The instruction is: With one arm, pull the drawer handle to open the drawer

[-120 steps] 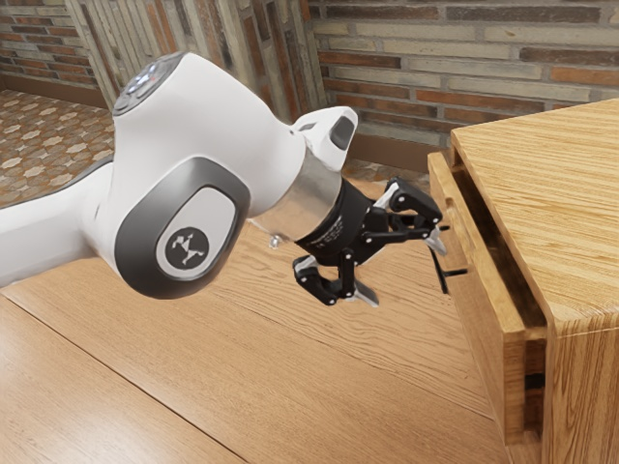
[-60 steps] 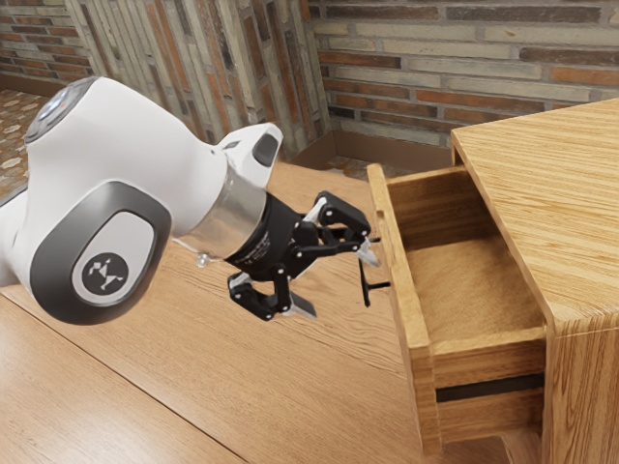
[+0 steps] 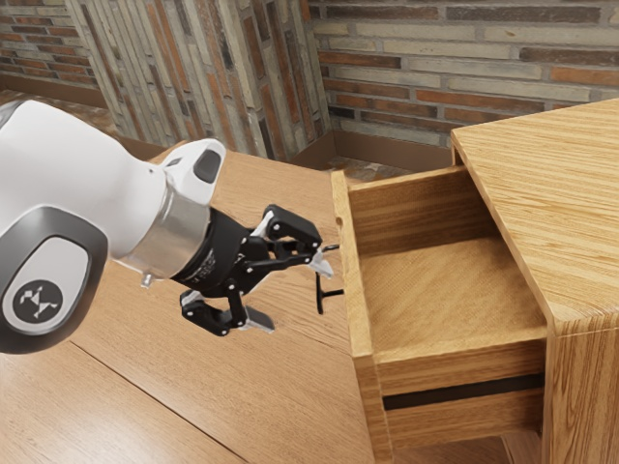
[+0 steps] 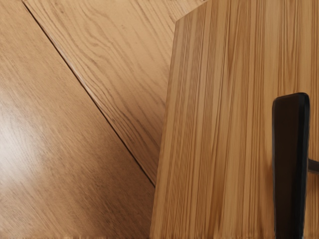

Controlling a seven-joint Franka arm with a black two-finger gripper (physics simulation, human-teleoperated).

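The wooden drawer [image 3: 356, 290] stands pulled far out of the cabinet [image 3: 551, 184], its bare inside showing. A black bar handle [image 3: 324, 283] sticks out from the drawer's front panel toward the exterior view's left. My black gripper [image 3: 290, 290] is open right at the handle, fingers spread wide. The upper fingertip [image 3: 321, 255] is by the handle's top end, while the lower one [image 3: 257, 324] hangs apart from it over the floor. In the wrist view the drawer front [image 4: 224, 124] is close, with the handle [image 4: 290, 164] as a dark upright bar.
Wooden floor planks [image 3: 242, 396] spread under and around the arm. A brick wall [image 3: 464, 58] runs behind the cabinet, and slatted wood panels [image 3: 193, 68] stand at the back left. The cabinet's top reaches past the exterior view's right edge.
The drawer has slid from almost shut to wide open toward the exterior view's left. My hand has drawn back the same way, staying at the handle with its fingers spread.
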